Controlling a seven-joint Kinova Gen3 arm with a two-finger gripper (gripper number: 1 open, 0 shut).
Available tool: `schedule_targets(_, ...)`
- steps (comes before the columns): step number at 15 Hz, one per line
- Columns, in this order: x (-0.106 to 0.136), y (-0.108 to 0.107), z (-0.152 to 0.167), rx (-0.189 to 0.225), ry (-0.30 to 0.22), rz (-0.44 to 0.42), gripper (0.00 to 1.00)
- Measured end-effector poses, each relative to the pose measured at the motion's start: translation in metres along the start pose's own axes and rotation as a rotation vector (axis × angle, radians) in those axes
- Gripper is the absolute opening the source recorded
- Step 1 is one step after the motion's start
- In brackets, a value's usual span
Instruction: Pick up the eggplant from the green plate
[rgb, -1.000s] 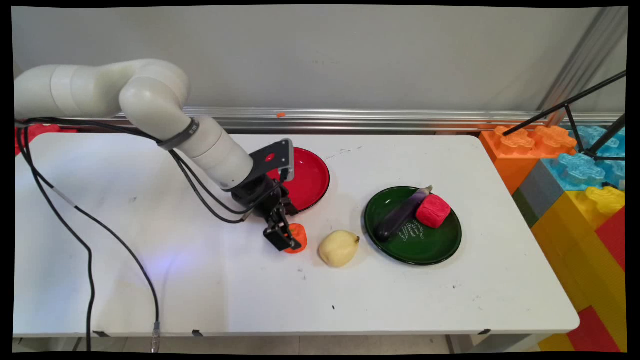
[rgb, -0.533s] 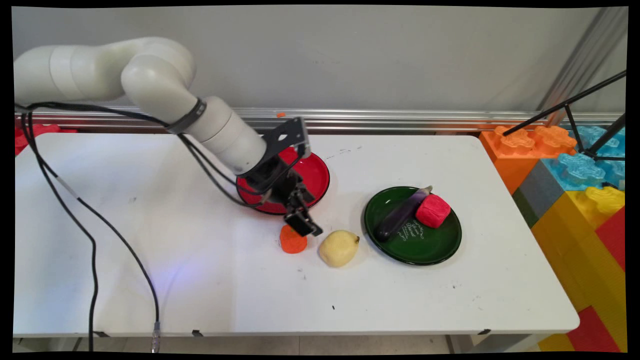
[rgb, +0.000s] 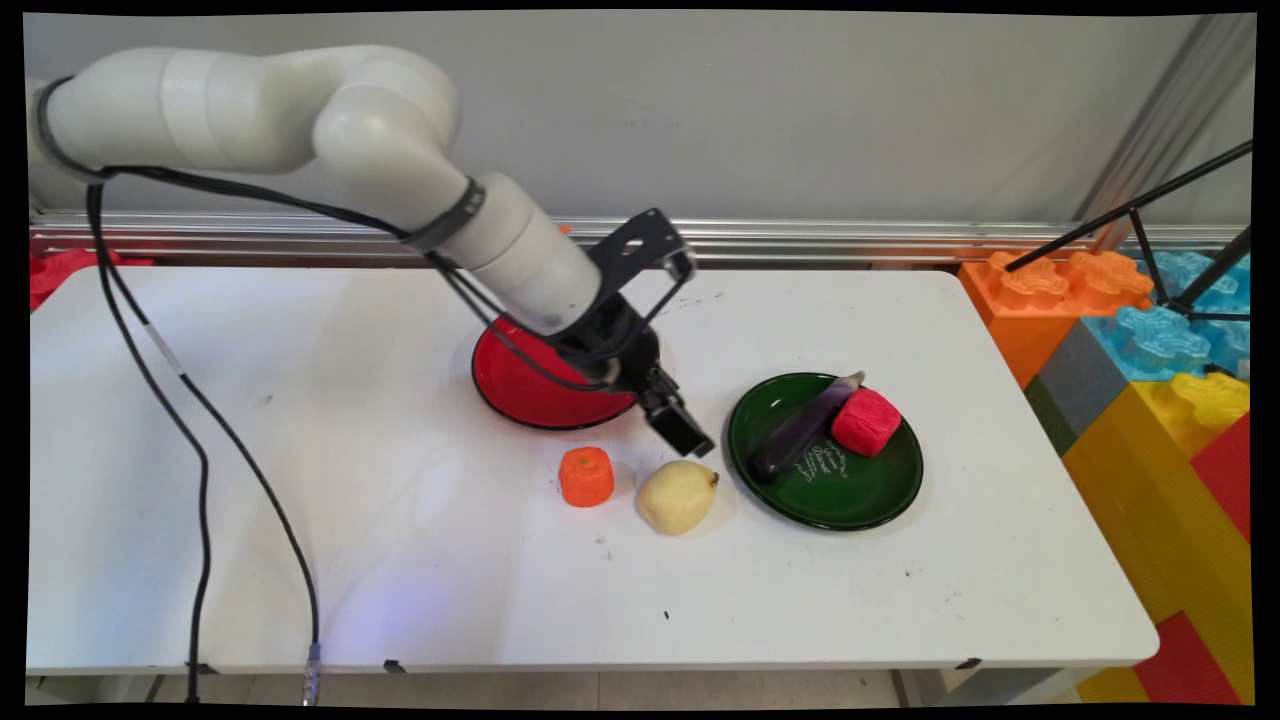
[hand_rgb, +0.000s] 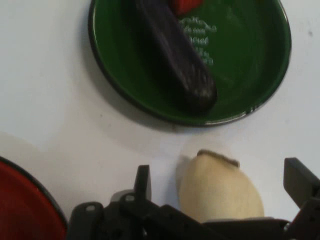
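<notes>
My gripper (rgb: 690, 437) hangs open just above and behind the pale yellow pear (rgb: 677, 496), holding nothing. In the hand view the pear (hand_rgb: 220, 187) lies between the two spread fingers (hand_rgb: 143, 181), its stem end pointing to the green plate (hand_rgb: 250, 75). An orange carrot chunk (rgb: 586, 476) stands alone on the table left of the pear. The green plate (rgb: 860, 500) to the right carries a purple eggplant (rgb: 800, 428) and a red block (rgb: 865, 421). The eggplant (hand_rgb: 175, 55) lies across the plate in the hand view.
A red plate (rgb: 520, 385) sits behind the gripper, partly under the arm; its rim (hand_rgb: 30, 195) shows at lower left in the hand view. Black cables (rgb: 200, 420) trail over the left table. Big toy bricks (rgb: 1150, 340) and a tripod leg (rgb: 1130, 215) stand off the right end.
The gripper let go of the carrot chunk, lifted, and swung right to a spot over the pear. The carrot chunk stays where it was set down.
</notes>
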Motion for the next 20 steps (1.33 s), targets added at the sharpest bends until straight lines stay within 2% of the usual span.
schedule_targets(4, 0.024, 0.008, 0.023, 0.008, 0.007, -0.116, 1.0)
schedule_targets(8, 0.043, 0.009, 0.052, 0.009, 0.015, -0.19, 1.0)
schedule_targets(14, 0.058, 0.005, 0.094, -0.001, 0.02, -0.277, 1.0)
schedule_targets(20, 0.064, 0.002, 0.129, -0.016, 0.022, -0.312, 1.0)
